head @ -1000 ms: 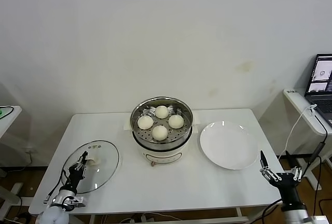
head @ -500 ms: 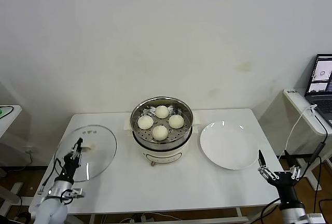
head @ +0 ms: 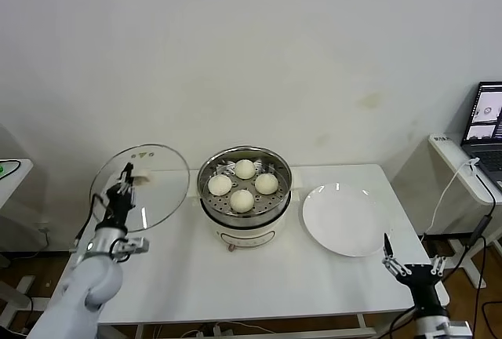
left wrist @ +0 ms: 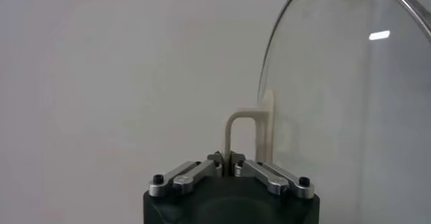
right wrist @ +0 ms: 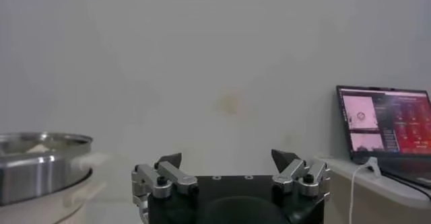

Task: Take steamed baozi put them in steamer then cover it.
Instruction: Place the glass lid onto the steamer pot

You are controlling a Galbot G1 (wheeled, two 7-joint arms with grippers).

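Four cream-white baozi lie in the shiny steel steamer on its white pot base at the table's centre. My left gripper is shut on the cream handle of the clear glass cover, holding it tilted in the air left of the steamer. In the left wrist view the cover stands on edge beyond the gripper. My right gripper is open and empty at the table's front right corner. It also shows in the right wrist view, with the steamer's rim far off.
A flat white plate lies right of the steamer. The white table has bare room in front. A side table with a laptop and cables stands at the far right.
My left gripper has lifted the cover off the table and carried it up and toward the steamer. The right gripper has drifted slightly down and left.
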